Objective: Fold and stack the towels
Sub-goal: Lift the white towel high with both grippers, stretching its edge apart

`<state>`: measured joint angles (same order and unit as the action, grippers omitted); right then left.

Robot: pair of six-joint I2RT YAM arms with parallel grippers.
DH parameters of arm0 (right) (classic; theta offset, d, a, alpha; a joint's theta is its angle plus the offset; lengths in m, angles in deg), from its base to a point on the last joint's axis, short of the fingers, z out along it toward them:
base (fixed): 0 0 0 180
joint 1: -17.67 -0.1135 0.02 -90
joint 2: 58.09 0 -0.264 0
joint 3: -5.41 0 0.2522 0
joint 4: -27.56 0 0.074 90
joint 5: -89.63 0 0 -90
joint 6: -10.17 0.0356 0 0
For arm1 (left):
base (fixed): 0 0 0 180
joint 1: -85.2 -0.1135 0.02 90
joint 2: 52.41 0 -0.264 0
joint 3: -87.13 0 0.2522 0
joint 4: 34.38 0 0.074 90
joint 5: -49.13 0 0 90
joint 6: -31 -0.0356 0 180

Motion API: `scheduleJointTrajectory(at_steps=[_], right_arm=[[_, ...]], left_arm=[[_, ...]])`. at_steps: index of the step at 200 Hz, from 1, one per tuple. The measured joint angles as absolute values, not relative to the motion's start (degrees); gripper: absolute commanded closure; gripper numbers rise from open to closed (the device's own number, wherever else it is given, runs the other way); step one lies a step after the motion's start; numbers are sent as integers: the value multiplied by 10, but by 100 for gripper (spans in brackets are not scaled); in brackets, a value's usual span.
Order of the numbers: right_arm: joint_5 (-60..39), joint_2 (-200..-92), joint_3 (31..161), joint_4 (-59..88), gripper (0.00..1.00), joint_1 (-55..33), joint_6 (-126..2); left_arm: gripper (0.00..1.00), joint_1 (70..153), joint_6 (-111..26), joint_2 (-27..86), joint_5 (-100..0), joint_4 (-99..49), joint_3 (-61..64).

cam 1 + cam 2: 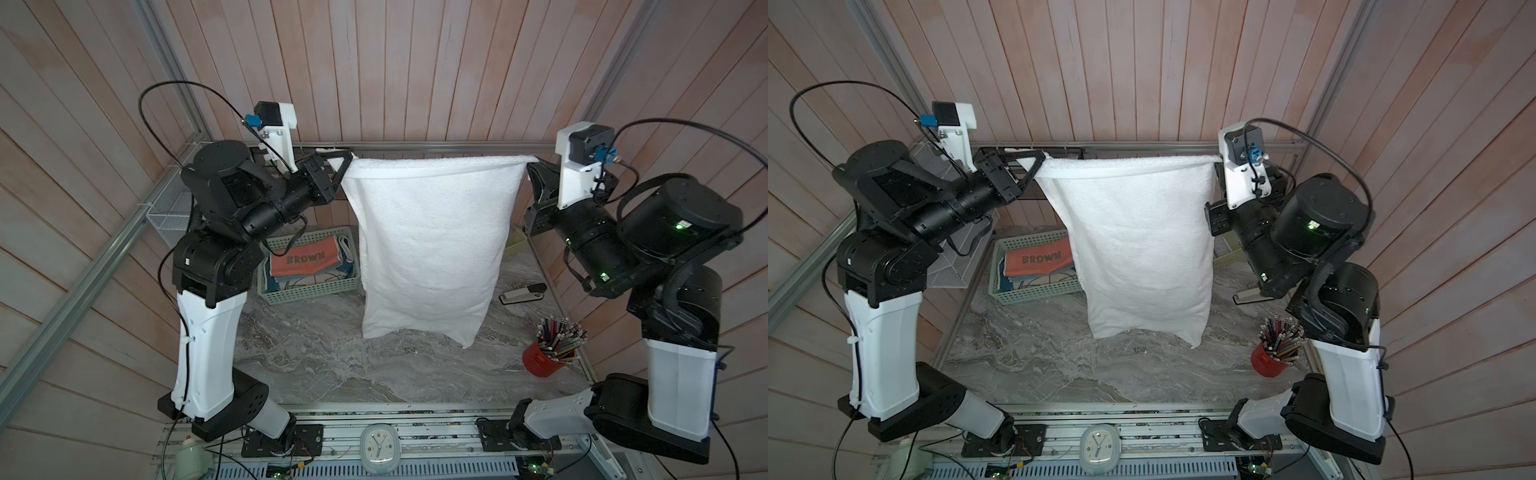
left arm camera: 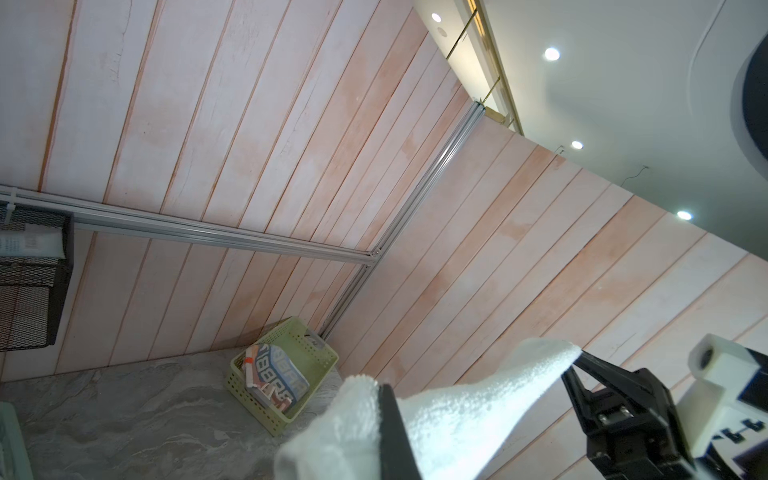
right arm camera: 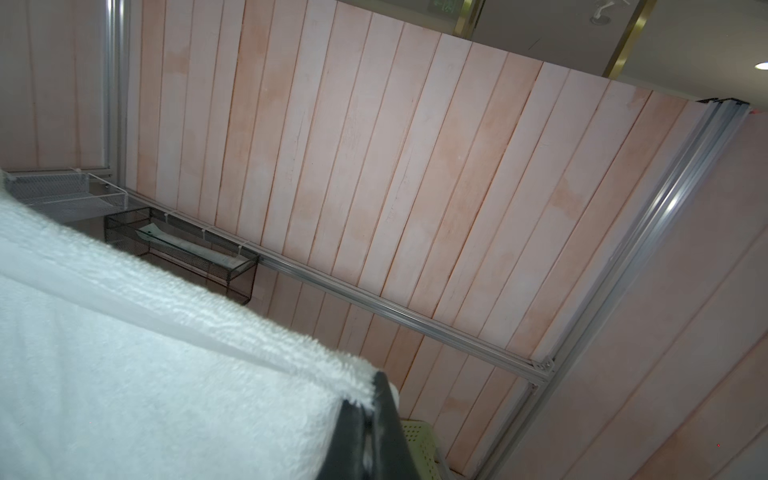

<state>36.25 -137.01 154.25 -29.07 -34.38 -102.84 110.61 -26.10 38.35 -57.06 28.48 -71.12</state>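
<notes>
A plain white towel [image 1: 432,241] [image 1: 1138,245] hangs spread out between both grippers, high over the marble table [image 1: 311,357]. Its lower edge hangs close to the tabletop. My left gripper [image 1: 351,157] [image 2: 380,388] is shut on the towel's top left corner. My right gripper [image 1: 532,160] [image 3: 374,395] is shut on the top right corner. In both top views a coral towel lettered "BROWN" [image 1: 305,259] lies in a green basket [image 1: 307,293], on top of a cream towel with a blue border [image 1: 307,280]. A striped, lettered towel [image 2: 276,374] sits in another green basket [image 2: 291,411], seen in the left wrist view.
A red cup of pencils [image 1: 544,357] and a stapler [image 1: 523,294] stand on the right of the table. A white wire basket [image 1: 168,212] hangs on the left wall and a black mesh shelf [image 2: 33,282] on the back rail. A clock [image 1: 379,446] sits at the front.
</notes>
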Motion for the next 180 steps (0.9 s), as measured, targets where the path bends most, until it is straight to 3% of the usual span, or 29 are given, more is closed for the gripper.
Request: scheduleJointTrajectory(at_steps=[29, 90, 133, 180], right_arm=[[347, -1407, 1533, -284, 100, -260, -1034], [135, -1493, 1514, -292, 100, -54, -960], [83, -1494, 1513, -279, 100, -41, -947], [81, -1339, 1374, -179, 100, -99, -971]], left_arm=[[100, 1101, -302, 420, -550, 283, -711], [100, 1101, -419, 486, -518, 242, -678], [100, 1096, -483, 482, -515, 210, -642], [100, 1127, -532, 323, -517, 84, -450]])
